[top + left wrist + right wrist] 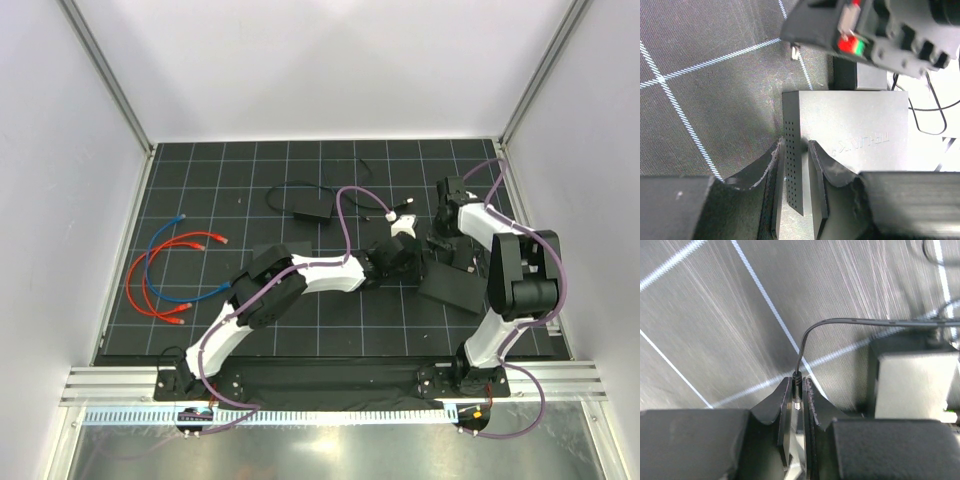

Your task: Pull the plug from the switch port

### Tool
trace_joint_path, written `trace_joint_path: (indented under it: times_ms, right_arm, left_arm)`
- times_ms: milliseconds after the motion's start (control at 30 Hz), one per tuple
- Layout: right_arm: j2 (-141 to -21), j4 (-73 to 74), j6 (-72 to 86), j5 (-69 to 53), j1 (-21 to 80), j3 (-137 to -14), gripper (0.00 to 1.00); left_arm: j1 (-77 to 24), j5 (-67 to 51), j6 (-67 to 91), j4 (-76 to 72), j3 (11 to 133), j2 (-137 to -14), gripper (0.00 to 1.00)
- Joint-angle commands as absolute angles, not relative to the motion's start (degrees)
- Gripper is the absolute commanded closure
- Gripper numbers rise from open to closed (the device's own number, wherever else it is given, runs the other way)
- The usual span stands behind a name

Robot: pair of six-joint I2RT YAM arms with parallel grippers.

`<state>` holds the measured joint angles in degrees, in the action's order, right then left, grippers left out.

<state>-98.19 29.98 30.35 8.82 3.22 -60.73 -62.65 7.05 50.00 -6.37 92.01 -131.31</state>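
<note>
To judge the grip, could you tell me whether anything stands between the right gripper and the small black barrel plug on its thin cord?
Nothing visible does: the right gripper is shut directly on the small black barrel plug, its thin black cord arching away.

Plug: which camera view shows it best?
Right wrist view: the plug is close up, pinched in the right gripper, its cord arching away. In the top view it is too small to make out. The left wrist view shows mostly the switch; no plug is clearly visible.
</note>
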Motion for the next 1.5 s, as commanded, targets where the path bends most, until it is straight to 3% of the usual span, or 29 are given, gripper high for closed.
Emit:
trace_joint_path:
  times_ms: [0, 300, 533, 733, 1067, 1267, 1467]
  right_arm:
    - [-99.8, 27.0, 30.5, 10.8, 2.8, -63.9, 0.99]
    - [-97.9, 31.4, 29.1, 12.8, 2.9, -69.6, 0.99]
    - [-90.0, 38.6, 28.5, 18.7, 2.1, -69.1, 0.99]
    - [-87.9, 37.6, 25.8, 16.3, 1.7, -69.8, 0.99]
    - [-94.0, 42.4, 28.9, 16.7, 1.7, -88.8, 0.99]
    - [-89.8, 45.4, 30.9, 20.7, 0.7, -80.7, 0.99]
    - [-84.1, 43.8, 30.1, 16.4, -8.0, -67.7, 0.99]
  left_arm:
    - [-63.1, 7.0, 49.0, 1.4, 91.0, -134.6, 0.72]
    - [-63.1, 8.7, 47.7, 1.1, 90.0, -132.1, 0.71]
    - [-62.9, 8.4, 42.9, -4.5, 84.7, -124.7, 0.56]
    - [-61.9, 5.0, 38.6, -7.1, 81.8, -119.7, 0.52]
    - [-58.0, -2.5, 37.8, -13.6, 74.2, -113.0, 0.49]
    - [-55.0, -6.9, 39.8, -15.7, 72.4, -112.9, 0.49]
    - [-54.8, -8.5, 40.5, -17.3, 72.2, -113.2, 0.49]
